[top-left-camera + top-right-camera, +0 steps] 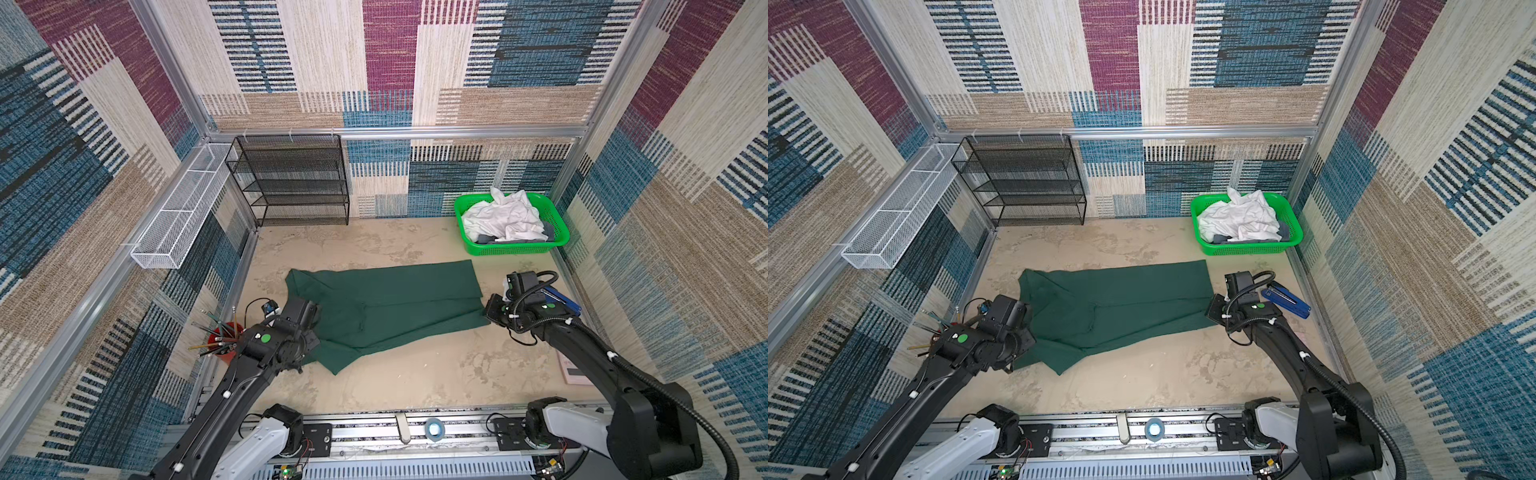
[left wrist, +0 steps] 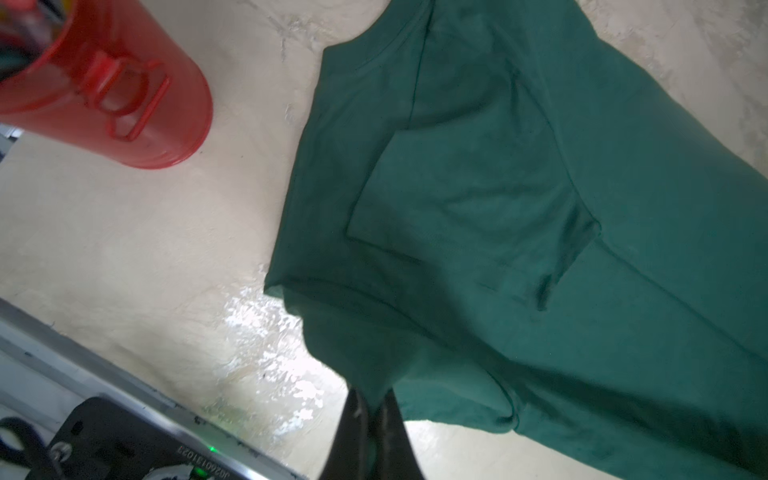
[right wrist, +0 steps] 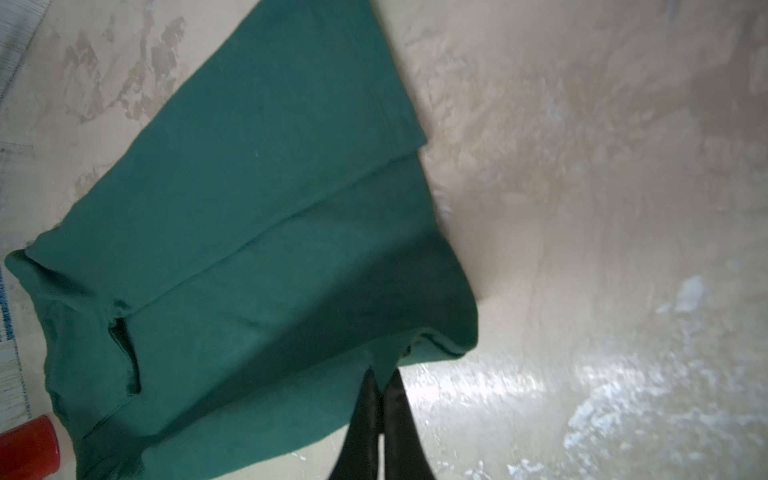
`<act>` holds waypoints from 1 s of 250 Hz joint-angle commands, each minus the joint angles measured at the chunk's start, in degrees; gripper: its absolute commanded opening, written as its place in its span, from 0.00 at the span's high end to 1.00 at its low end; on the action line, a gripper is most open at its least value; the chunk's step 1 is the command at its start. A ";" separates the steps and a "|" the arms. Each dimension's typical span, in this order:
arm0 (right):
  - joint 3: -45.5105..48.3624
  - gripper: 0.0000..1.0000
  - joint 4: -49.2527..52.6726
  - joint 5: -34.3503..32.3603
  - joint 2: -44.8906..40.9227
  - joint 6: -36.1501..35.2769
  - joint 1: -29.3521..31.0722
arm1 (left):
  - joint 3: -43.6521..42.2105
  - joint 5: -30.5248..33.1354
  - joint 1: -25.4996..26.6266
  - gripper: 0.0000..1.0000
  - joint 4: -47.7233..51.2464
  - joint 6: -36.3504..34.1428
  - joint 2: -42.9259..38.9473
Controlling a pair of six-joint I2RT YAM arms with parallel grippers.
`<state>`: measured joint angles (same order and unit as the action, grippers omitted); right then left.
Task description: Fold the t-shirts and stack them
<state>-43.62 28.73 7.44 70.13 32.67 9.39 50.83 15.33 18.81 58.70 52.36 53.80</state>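
Left tool [image 2: 371,400]: clenched on an edge of the dark green t-shirt [image 2: 498,208] at the sleeve end. The left wrist view shows the cloth pinched between the fingertips and raised off the bench [image 2: 124,249]

Right tool [image 3: 382,375]: clenched on a hem corner of the same shirt, visible in the right wrist view only

In both top views the wrist housings cover both tools, so the grip cannot be read there. These views show instead the dark green t-shirt [image 1: 395,299] lying lengthwise across the middle of the bench, partly folded along its length, between the two arms

Red cup [image 2: 104,104]: near the left tool; the top views and the left wrist view show the pencils in it

Green basket [image 1: 515,249]: far right corner, top views only, holding crumpled white t-shirts [image 1: 503,220] over grey fabric [image 1: 486,239]
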 commanded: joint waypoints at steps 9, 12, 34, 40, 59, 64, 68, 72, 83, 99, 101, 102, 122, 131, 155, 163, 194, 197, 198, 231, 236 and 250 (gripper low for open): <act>-3.62 1.00 -5.72 -2.97 4.98 -2.33 -1.07 | 5.22 -4.32 -4.73 1.00 -9.18 -11.45 7.63; -3.92 1.00 -5.93 -2.96 5.52 -2.35 -1.18 | 5.56 -4.61 -5.05 1.00 -9.65 -11.85 8.35; -5.57 1.00 -7.23 -2.95 9.09 -3.12 -2.04 | 7.24 -6.76 -8.20 1.00 -13.27 -14.33 13.25; -5.96 1.00 -7.57 -2.96 10.01 -3.28 -2.33 | 7.60 -7.54 -9.08 1.00 -14.38 -14.84 14.43; -6.69 1.00 -9.30 -2.14 12.61 -3.49 -3.21 | 9.32 -9.45 -11.51 1.00 -16.48 -16.13 17.96; -6.91 1.00 -9.75 -1.96 13.23 -3.61 -3.39 | 9.73 -9.86 -11.95 1.00 -16.99 -16.50 18.87; -7.09 1.00 -10.02 -1.91 13.68 -3.74 -3.49 | 10.16 -10.05 -12.30 1.00 -17.30 -16.70 19.52; -7.32 1.00 -10.24 -2.01 14.17 -3.79 -3.58 | 10.56 -10.06 -12.57 1.00 -17.58 -16.91 20.20; -7.85 1.00 -10.77 -2.20 15.51 -3.99 -3.93 | 11.72 -10.21 -13.36 1.00 -18.31 -17.53 22.02; -8.65 1.00 -11.79 -2.05 17.52 -4.43 -4.19 | 13.38 -10.85 -14.34 1.00 -18.99 -18.21 24.61; -8.83 1.00 -11.84 -1.96 17.79 -4.49 -4.27 | 13.52 -10.92 -14.39 1.00 -19.11 -18.27 24.91; -8.84 1.00 -11.89 -1.93 17.91 -4.51 -4.28 | 13.60 -10.93 -14.45 1.00 -19.17 -18.35 25.06; -9.92 1.00 -13.18 -1.06 20.50 -4.99 -4.44 | 15.19 -11.97 -15.41 1.00 -19.84 -18.65 28.14; -10.29 1.00 -14.07 -0.44 21.33 -5.26 -4.46 | 15.74 -12.10 -15.62 1.00 -20.13 -18.76 29.24; -11.06 1.00 -15.89 0.12 23.19 -5.38 -4.47 | 16.62 -12.31 -16.04 0.99 -21.02 -18.61 31.72; -11.60 1.00 -15.76 -0.09 23.90 -5.48 -4.47 | 16.83 -12.56 -16.16 0.99 -21.40 -18.57 32.42; -12.75 1.00 -15.69 -0.91 26.18 -5.82 -4.55 | 18.30 -12.71 -16.43 0.99 -22.25 -18.47 35.23; -12.78 1.00 -15.71 -1.01 26.34 -5.80 -4.55 | 18.45 -12.76 -16.43 0.99 -22.30 -18.51 35.47; -12.80 1.00 -15.72 -1.02 26.45 -5.83 -4.51 | 18.53 -12.82 -16.43 0.99 -22.35 -18.52 35.62; -13.16 1.00 -16.14 -2.49 28.06 -5.92 -4.54 | 20.48 -12.82 -16.60 0.97 -23.19 -18.49 38.91; -13.23 1.00 -16.23 -2.67 28.33 -5.86 -4.55 | 20.76 -12.80 -16.61 0.97 -23.20 -18.40 39.59; -13.57 1.00 -16.40 -3.25 29.02 -5.95 -4.55 | 22.01 -13.22 -16.95 0.96 -23.33 -18.44 41.53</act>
<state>-56.38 14.70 6.76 98.00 27.14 4.86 70.78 2.66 2.31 36.82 34.96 92.62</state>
